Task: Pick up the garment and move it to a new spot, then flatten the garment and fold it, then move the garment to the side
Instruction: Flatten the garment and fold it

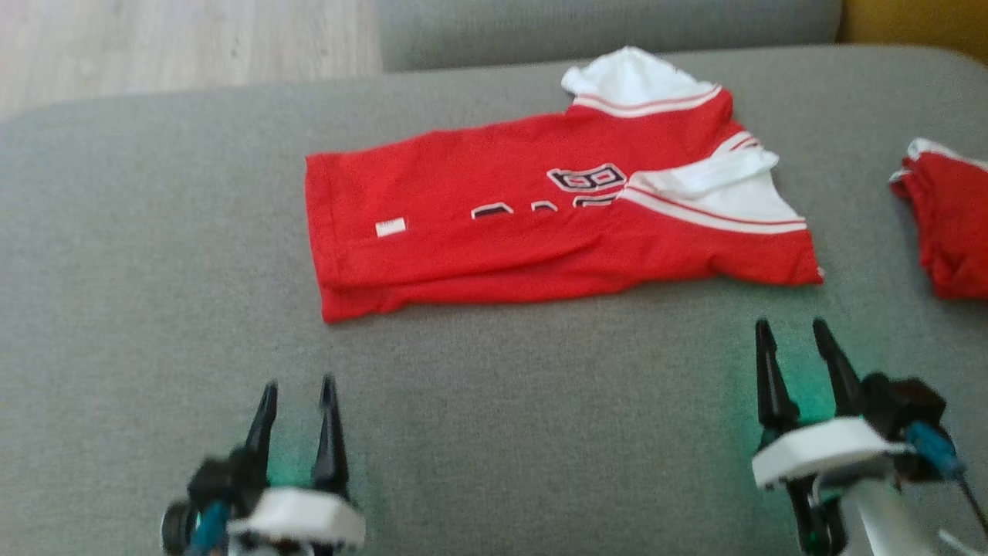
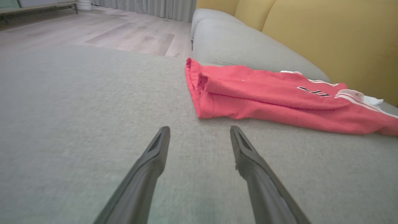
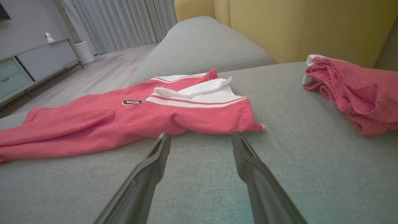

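Head view: a folded red-and-white jersey shirt [image 1: 532, 224] lies flat on the grey fabric sofa seat [image 1: 154, 270]. A crumpled red cloth heap [image 1: 953, 232] sits well apart on the right. The left gripper [image 1: 298, 382] and right gripper [image 1: 791, 324] are empty, jaws wide.
Left wrist view: grey seat separates the fingers [image 2: 149, 168] from the hem.
Right wrist view: the tips are just beside the sleeve, with a yellow backrest [image 3: 295, 28] behind.

The left gripper [image 1: 298, 384] hovers on the near side of the garment [image 1: 494, 224], toward its hem end, with its two dark fingers spread apart, empty, and pointing at the cloth from a little way off. The right gripper [image 1: 791, 324] sits closer to the garment, just short of its sleeve edge. Its jaws are likewise wide and hold nothing, and its pale forearm [image 1: 880, 510] slants back away from the cloth.
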